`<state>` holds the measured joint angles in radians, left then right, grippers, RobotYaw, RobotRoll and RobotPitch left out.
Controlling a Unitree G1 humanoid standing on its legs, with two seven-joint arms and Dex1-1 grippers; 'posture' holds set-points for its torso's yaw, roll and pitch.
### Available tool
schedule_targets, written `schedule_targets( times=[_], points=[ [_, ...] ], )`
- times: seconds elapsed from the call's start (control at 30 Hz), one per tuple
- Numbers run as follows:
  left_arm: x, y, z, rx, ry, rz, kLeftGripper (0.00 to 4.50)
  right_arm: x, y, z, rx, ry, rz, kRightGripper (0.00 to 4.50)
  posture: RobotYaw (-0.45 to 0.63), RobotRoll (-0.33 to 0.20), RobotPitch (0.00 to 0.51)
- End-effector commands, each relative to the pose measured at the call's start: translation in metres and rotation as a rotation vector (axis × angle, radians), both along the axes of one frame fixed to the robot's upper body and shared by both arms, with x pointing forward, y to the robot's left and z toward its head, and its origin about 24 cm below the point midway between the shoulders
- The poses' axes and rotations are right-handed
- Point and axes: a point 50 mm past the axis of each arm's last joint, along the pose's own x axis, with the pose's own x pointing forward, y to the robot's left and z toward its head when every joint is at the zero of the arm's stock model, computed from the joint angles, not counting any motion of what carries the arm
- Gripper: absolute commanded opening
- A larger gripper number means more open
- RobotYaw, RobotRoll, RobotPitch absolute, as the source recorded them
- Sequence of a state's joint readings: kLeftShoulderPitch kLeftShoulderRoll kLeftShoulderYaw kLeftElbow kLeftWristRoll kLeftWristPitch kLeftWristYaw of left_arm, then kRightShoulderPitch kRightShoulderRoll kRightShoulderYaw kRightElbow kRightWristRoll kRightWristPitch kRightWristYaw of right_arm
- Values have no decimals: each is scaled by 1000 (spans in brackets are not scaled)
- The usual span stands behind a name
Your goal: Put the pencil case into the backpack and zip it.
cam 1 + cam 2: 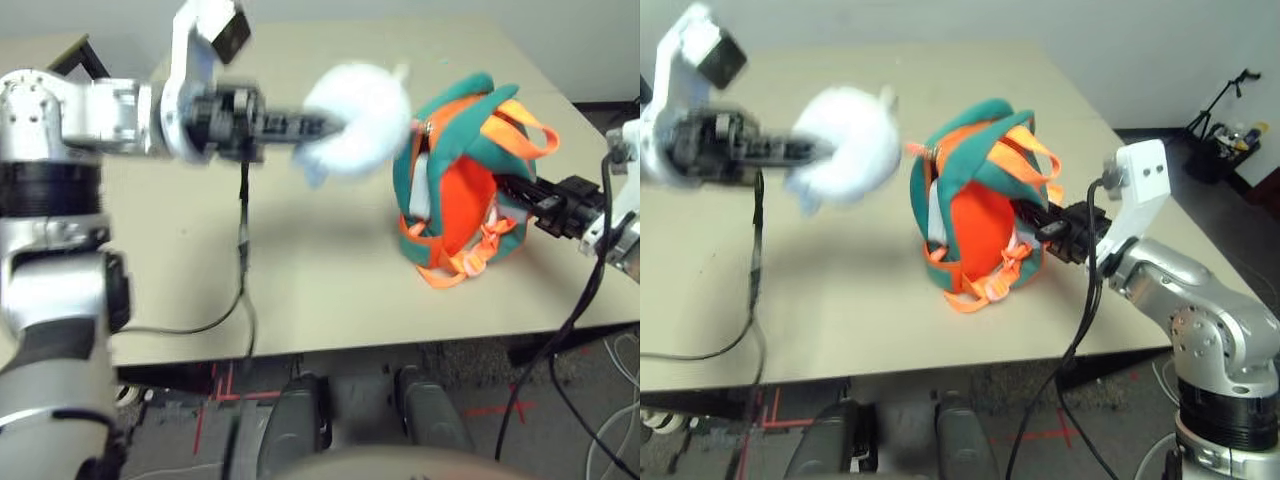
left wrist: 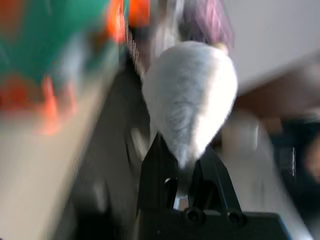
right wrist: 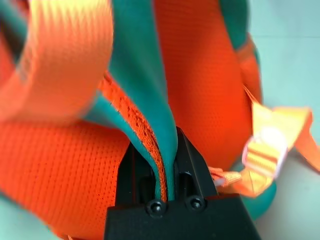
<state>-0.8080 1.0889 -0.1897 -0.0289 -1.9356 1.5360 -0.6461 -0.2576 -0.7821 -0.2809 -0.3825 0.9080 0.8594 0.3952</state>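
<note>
1. The backpack (image 1: 455, 180) is standing upright on the beige counter (image 1: 300, 290), teal and orange, directly in front of the right pincer (image 3: 167, 167) and well off the tips of the left pincer (image 2: 182, 167).
2. The right pincer is clenching a fold of the backpack's teal fabric with its orange edging — both black fingers (image 3: 192, 165) are pressing the cloth between them in the right wrist view.
3. Orange straps (image 1: 1025, 150) are looping above that pincer, and lower webbing with a buckle (image 3: 265, 150) is hanging beside it, near the counter.
4. A white strip is showing at the backpack's opening (image 1: 424, 195) on the side facing the left pincer; whether this is the pencil case cannot be told.
5. The left pincer is grasping a white plush toy (image 1: 355, 115) — its fingers are closing on the toy's narrow end, and the fluffy bulk is sitting beyond the tips, between that pincer and the backpack, raised above the counter.
6. A black cable (image 1: 243, 260) is hanging from the left arm down onto the counter.
</note>
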Motion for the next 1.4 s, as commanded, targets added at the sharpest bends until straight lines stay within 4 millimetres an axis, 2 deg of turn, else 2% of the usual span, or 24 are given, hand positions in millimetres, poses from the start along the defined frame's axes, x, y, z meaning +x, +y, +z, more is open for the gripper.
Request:
schedule_targets(
  times=[0.03,0.27,0.57,0.7,0.77,0.9,1.03,1.13,1.2,1.27,1.4],
  points=[
    [-24,-3,-6,15,44,-118,397,7,-25,-22,-40,125,-162,241,6,0,102],
    [-36,-7,-35,158,42,-51,397,9,-23,-22,-37,127,-155,241,3,0,114],
    [18,-32,-72,257,-160,317,397,12,-22,-23,-27,126,-157,240,1,0,121],
    [15,-43,-86,289,-167,264,397,12,-21,-24,-25,127,-158,240,-5,0,123],
    [11,-46,-86,273,-158,237,397,12,-22,-23,-23,127,-160,240,-6,0,125],
    [-9,-52,-80,201,-117,85,397,12,-24,-24,-25,132,-166,240,-4,0,130],
    [-22,-53,-81,187,-89,11,397,13,-23,-26,-23,136,-166,240,1,0,134],
    [-24,-58,-86,187,-75,10,397,14,-23,-27,-22,139,-166,240,1,0,134],
    [-24,-58,-98,275,-114,-2,397,15,-23,-27,-21,138,-166,240,7,0,138],
    [-20,-58,-114,384,-173,0,397,16,-22,-28,-19,139,-163,240,7,0,138],
    [-4,-61,-133,413,-181,58,397,17,-21,-29,-15,141,-163,240,5,0,143]
  ],
)
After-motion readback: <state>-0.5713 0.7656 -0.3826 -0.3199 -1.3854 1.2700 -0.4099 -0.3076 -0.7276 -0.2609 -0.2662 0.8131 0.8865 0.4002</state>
